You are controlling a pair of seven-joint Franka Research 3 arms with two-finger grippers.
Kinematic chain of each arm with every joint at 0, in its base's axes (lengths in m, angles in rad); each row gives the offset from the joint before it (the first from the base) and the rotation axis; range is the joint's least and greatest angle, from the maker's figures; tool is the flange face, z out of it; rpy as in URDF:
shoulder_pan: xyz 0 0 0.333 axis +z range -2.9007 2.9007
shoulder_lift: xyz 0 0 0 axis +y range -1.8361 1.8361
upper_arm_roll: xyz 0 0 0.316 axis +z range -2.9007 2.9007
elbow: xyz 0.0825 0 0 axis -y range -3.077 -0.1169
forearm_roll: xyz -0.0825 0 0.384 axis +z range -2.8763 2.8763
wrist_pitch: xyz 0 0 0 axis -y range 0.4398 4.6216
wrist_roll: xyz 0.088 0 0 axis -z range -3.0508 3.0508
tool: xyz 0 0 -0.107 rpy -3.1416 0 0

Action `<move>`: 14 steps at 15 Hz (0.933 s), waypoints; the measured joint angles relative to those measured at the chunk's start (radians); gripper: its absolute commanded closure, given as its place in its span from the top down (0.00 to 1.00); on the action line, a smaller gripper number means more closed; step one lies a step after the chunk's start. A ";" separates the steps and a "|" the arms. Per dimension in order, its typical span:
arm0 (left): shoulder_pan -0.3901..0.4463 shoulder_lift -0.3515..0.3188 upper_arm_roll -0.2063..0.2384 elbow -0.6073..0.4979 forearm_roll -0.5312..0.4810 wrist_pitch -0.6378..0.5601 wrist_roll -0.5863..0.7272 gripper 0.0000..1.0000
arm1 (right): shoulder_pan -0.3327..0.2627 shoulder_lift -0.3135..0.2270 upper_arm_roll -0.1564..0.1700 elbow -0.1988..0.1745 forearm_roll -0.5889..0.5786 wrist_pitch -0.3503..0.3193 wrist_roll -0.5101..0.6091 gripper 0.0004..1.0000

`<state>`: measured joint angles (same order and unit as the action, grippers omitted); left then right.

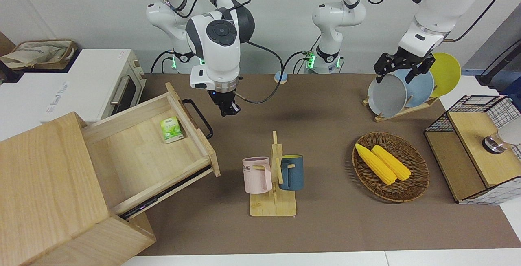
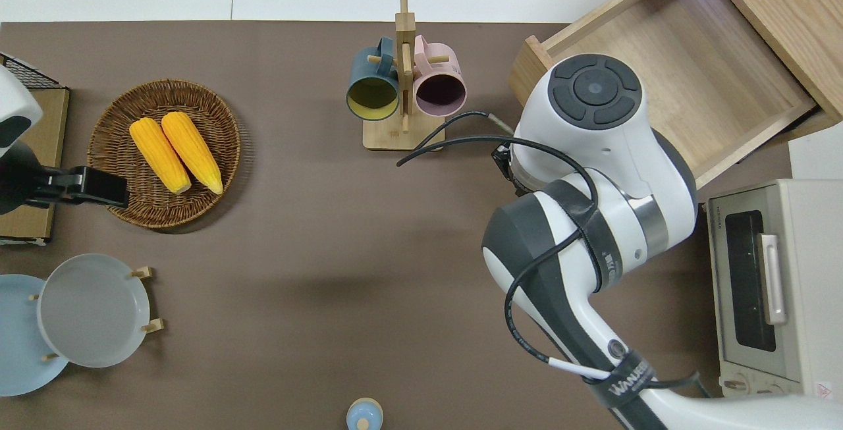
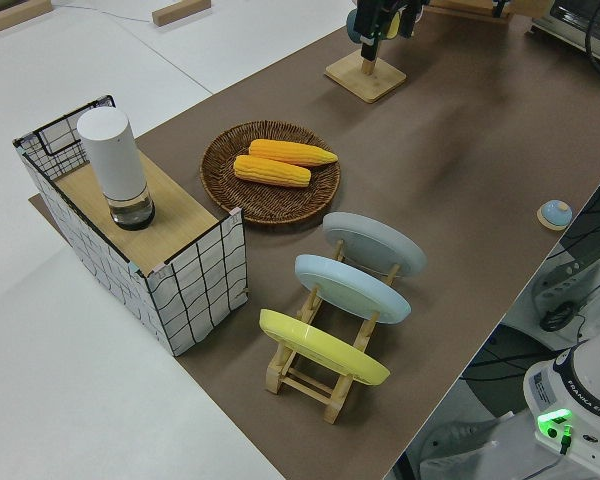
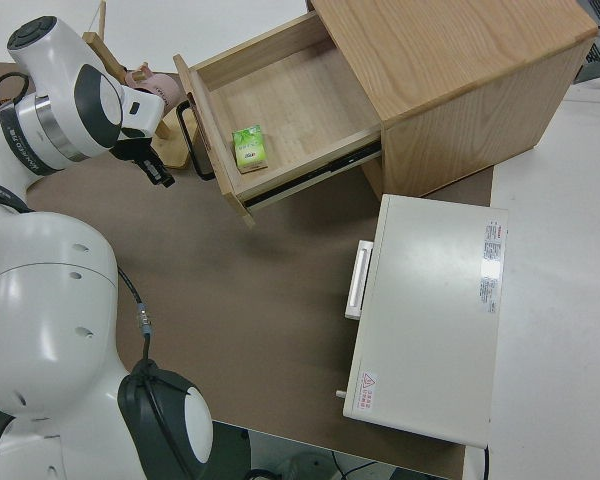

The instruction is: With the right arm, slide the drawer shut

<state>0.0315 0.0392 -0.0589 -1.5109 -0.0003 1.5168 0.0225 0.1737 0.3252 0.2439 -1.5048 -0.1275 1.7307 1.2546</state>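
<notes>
The drawer [image 1: 142, 148] of the pale wooden cabinet [image 1: 44, 188] stands pulled far out, with its black loop handle [image 1: 199, 117] facing the middle of the table. A small green box [image 1: 171, 129] lies inside it. My right gripper [image 1: 229, 109] hangs low over the brown mat, just beside the handle and apart from it, with its fingers shut on nothing. The right side view shows this gripper [image 4: 162, 175] a short gap from the handle [image 4: 190, 140]. In the overhead view the arm's own wrist hides it. The left arm is parked, and its gripper [image 1: 401, 68] is open.
A wooden mug rack [image 1: 273, 176] with a pink and a blue mug stands farther from the robots than the gripper. A white toaster oven [image 1: 81, 86] sits beside the cabinet. Toward the left arm's end are a corn basket [image 1: 390, 166], a plate rack [image 1: 401, 91] and a wire shelf unit [image 1: 476, 152].
</notes>
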 measured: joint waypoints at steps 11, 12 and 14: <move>0.000 0.000 0.000 0.000 0.000 0.000 0.000 0.99 | -0.075 0.056 -0.025 0.063 0.000 0.077 -0.051 0.00; 0.000 0.000 0.000 0.000 0.000 0.000 0.000 0.99 | -0.078 0.060 -0.026 0.070 0.000 0.078 -0.052 0.00; 0.000 0.000 0.000 0.000 0.000 0.000 0.000 0.99 | -0.095 0.072 -0.028 0.085 0.000 0.079 -0.071 0.00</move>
<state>0.0315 0.0392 -0.0589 -1.5109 -0.0003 1.5168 0.0225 0.0784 0.3967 0.2163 -1.4195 -0.1276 1.8097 1.1832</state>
